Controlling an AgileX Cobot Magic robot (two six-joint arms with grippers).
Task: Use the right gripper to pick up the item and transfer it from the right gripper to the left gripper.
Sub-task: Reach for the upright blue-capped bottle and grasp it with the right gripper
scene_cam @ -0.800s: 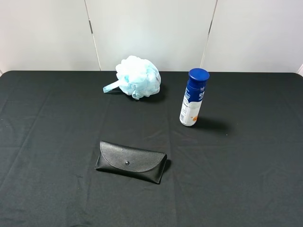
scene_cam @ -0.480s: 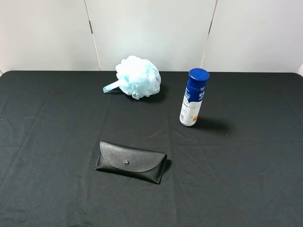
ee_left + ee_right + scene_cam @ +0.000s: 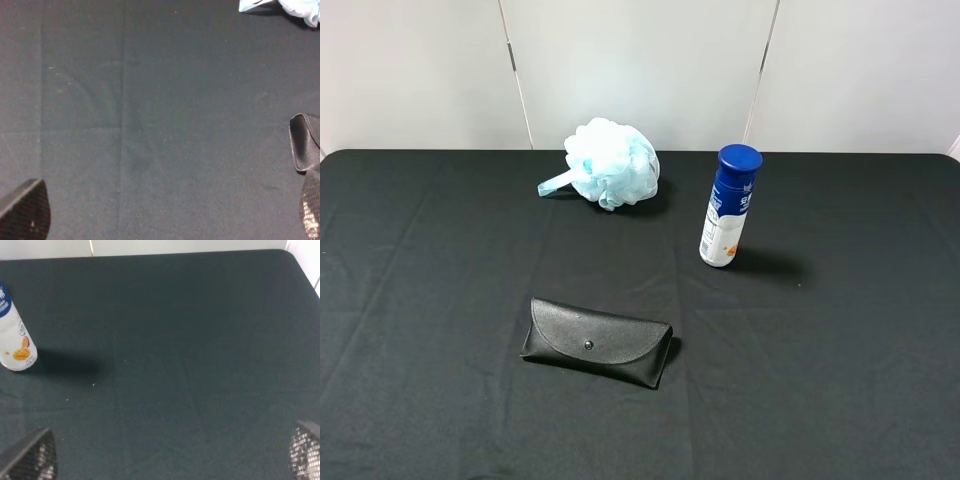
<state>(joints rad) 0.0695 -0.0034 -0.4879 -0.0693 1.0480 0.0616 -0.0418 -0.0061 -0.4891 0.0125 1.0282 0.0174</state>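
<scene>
The item, a slim white bottle (image 3: 728, 206) with a dark blue cap and blue-and-orange label, stands upright on the black table right of centre toward the back. Its lower part shows in the right wrist view (image 3: 13, 340). No gripper shows in the exterior high view. My right gripper (image 3: 170, 460) is open, fingertips (image 3: 30, 460) wide apart, hanging over bare cloth well away from the bottle. My left gripper (image 3: 165, 215) is open and empty over bare cloth, one fingertip (image 3: 25, 212) at each lower corner.
A pale blue mesh pouf (image 3: 611, 163) lies at the back centre, its edge in the left wrist view (image 3: 295, 6). A flat black glasses case (image 3: 597, 342) lies front centre, its end in the left wrist view (image 3: 305, 142). White wall panels stand behind the table.
</scene>
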